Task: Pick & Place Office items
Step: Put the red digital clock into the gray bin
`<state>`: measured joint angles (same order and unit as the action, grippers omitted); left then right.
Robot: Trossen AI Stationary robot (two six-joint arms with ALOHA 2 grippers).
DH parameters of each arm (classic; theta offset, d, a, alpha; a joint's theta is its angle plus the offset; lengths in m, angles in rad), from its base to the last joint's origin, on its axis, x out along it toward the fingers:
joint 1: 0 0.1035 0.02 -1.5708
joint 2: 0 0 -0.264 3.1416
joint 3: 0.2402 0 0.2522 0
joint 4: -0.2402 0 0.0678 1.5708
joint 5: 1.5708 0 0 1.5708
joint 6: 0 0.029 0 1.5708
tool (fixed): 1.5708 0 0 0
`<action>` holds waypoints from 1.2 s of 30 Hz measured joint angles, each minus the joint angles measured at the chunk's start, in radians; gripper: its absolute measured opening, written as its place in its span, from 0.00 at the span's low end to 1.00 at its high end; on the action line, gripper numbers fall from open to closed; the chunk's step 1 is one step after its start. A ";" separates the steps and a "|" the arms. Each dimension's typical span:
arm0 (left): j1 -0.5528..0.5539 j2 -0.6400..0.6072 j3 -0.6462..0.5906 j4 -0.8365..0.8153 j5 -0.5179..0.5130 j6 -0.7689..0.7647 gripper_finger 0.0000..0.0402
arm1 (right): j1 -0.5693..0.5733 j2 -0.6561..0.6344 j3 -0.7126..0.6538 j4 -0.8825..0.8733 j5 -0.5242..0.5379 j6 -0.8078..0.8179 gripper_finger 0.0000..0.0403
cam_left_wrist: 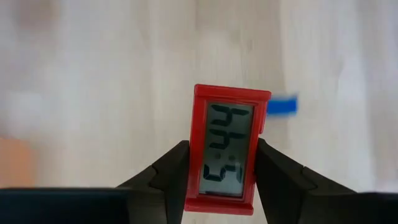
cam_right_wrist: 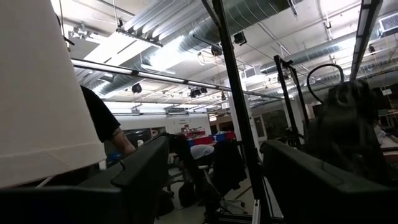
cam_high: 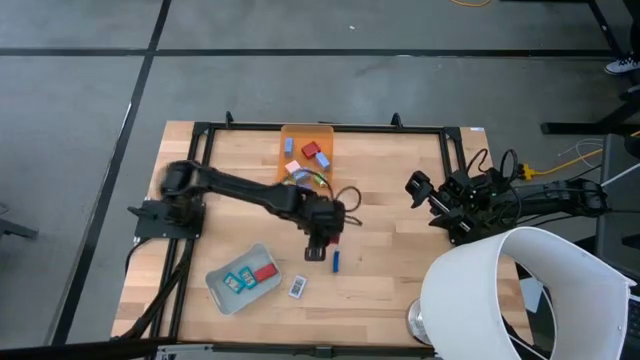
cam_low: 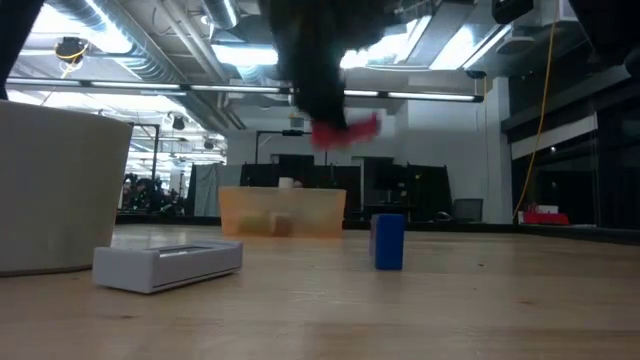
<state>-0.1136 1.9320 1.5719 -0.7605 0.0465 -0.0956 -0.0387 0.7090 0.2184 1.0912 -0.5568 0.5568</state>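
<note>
A: State the left end effector [cam_left_wrist: 222, 180] condition.

B: It hangs above the middle of the desk [cam_high: 390, 210], both fingers [cam_left_wrist: 168, 171] pressed against the long sides of a red digital clock [cam_left_wrist: 227, 149]. The display reads as digits in the left wrist view. In the low view the clock [cam_low: 345, 131] is clear of the desk surface, with open air beneath it.

A: Nearby items?

B: A blue block [cam_high: 336, 261] stands upright on the desk just beside the end effector, on the near side. A white flat piece [cam_high: 297, 287] lies further toward the near edge. The grey tray [cam_high: 222, 290] sits near the near-left corner, holding teal pieces [cam_high: 238, 281] and a red piece [cam_high: 265, 271]. The orange bin [cam_high: 296, 133] sits at the far edge, holding red, blue and white pieces.

A: Open room?

B: The desk between the blue block and the right side is bare wood. The black frame rail [cam_high: 320, 127] borders the far edge.

A: Right end effector [cam_high: 420, 190]?

B: It rests at the right edge, raised, fingers spread apart, holding nothing.

A: Obstructions?

B: A large white object [cam_high: 500, 295] covers the near-right corner. In the low view the left arm is blurred. Bin contents are small blocks.
</note>
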 joint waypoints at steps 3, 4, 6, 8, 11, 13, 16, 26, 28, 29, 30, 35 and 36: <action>-0.013 -0.101 0.002 0.022 -0.086 -0.064 0.37 | 0.000 0.000 0.000 0.000 0.001 -0.007 0.65; -0.018 -0.130 0.002 0.036 -0.117 -0.085 0.37 | 0.000 0.000 0.000 0.000 0.000 -0.013 0.65; -0.034 -0.184 0.002 0.059 -0.180 -0.129 0.37 | 0.000 0.000 0.000 0.001 0.003 -0.015 0.65; -0.057 -0.238 0.002 0.074 -0.251 -0.162 0.37 | 0.000 0.000 0.000 0.000 0.003 -0.016 0.65; -0.106 -0.310 -0.005 0.084 -0.355 -0.210 0.37 | 0.000 0.000 0.000 0.000 0.003 -0.019 0.65; -0.146 -0.354 -0.042 0.081 -0.425 -0.261 0.37 | 0.000 0.000 0.000 0.000 0.003 -0.018 0.65; -0.210 -0.426 -0.132 0.088 -0.513 -0.370 0.37 | 0.001 0.000 0.000 0.000 0.000 -0.015 0.65; -0.513 -0.657 -0.486 0.081 -0.858 -0.932 0.37 | 0.001 0.000 0.000 0.001 0.000 -0.014 0.65; -0.566 -0.664 -0.533 0.000 -0.832 -1.077 0.37 | 0.001 0.000 0.000 0.000 0.008 -0.014 0.65; -0.591 -0.664 -0.555 -0.048 -0.800 -1.148 0.37 | 0.001 0.000 0.000 0.001 0.015 -0.014 0.65; -0.617 -0.664 -0.578 -0.088 -0.760 -1.217 0.37 | 0.001 0.000 0.000 0.001 0.019 -0.014 0.65; -0.732 -0.663 -0.699 -0.085 -0.619 -1.425 0.37 | 0.001 0.000 0.000 0.001 0.022 -0.014 0.65; -0.751 -0.664 -0.713 -0.079 -0.610 -1.457 0.37 | 0.001 0.000 0.000 0.001 0.023 -0.014 0.65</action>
<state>-0.8646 1.2680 0.8588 -0.8395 -0.5634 -1.5522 -0.0376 0.7090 0.2184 1.0920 -0.5338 0.5426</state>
